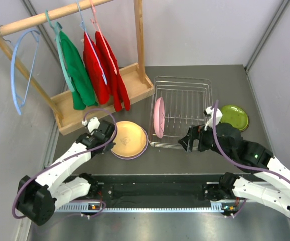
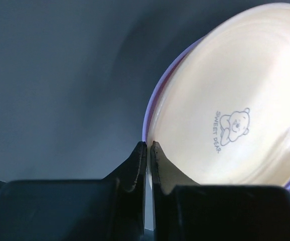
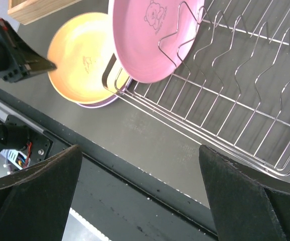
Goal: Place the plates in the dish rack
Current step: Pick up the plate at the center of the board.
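An orange-tan plate (image 1: 129,139) lies on a lavender plate (image 1: 145,144) left of the silver wire dish rack (image 1: 195,89). A pink plate (image 1: 158,117) stands upright in the rack's left slots. A lime green plate (image 1: 234,116) lies right of the rack. My left gripper (image 1: 111,134) is shut on the left rim of the orange-tan plate (image 2: 235,100), whose lavender neighbour's edge (image 2: 146,118) shows beside my left gripper (image 2: 148,144). My right gripper (image 1: 186,142) is open and empty by the rack's front edge; in its wrist view my right gripper (image 3: 140,201) faces the pink plate (image 3: 150,40) and the rack (image 3: 235,100).
A wooden clothes stand (image 1: 105,98) with green and red garments and a blue hanger (image 1: 19,75) stands at the back left. A black rail (image 1: 155,191) runs along the near edge. Grey walls close in both sides.
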Controlling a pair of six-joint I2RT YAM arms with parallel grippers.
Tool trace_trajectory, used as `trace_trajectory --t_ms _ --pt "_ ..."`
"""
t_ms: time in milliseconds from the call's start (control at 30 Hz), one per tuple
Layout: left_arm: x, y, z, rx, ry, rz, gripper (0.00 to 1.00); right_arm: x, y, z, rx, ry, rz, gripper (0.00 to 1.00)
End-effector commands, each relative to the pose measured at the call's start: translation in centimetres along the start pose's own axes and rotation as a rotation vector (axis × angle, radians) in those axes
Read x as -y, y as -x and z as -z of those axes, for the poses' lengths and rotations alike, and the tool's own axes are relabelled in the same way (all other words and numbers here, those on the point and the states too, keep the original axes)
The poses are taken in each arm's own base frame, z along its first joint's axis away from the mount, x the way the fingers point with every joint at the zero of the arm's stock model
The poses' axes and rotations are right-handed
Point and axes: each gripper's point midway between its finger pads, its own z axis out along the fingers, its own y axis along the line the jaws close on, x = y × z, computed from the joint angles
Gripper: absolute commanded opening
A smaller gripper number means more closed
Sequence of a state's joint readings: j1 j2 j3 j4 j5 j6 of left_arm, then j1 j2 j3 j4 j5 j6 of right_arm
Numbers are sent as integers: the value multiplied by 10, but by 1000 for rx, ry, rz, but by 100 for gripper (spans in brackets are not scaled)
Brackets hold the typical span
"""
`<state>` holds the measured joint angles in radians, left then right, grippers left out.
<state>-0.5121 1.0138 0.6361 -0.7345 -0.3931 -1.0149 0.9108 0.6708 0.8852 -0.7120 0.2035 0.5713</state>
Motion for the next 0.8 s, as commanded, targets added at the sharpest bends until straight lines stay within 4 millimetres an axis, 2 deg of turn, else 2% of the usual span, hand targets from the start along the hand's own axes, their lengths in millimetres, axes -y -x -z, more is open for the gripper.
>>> trace_trajectory --t_ms 0,167,367,600,700,767 --pt "12 30 22 85 -42 21 0 -11 19 4 43 32 -22 99" --pt "19 47 39 119 -57 19 0 -12 19 3 40 37 -29 99" --pt "19 79 76 206 -79 35 0 -16 20 -1 34 48 -33 99" --pt "18 107 127 281 -160 38 0 -39 28 -8 24 141 -55 99" --pt "19 112 143 294 -203 25 0 -51 33 -13 22 182 -59 99" --pt "24 109 150 272 -247 -11 0 -60 40 -14 31 213 -61 99"
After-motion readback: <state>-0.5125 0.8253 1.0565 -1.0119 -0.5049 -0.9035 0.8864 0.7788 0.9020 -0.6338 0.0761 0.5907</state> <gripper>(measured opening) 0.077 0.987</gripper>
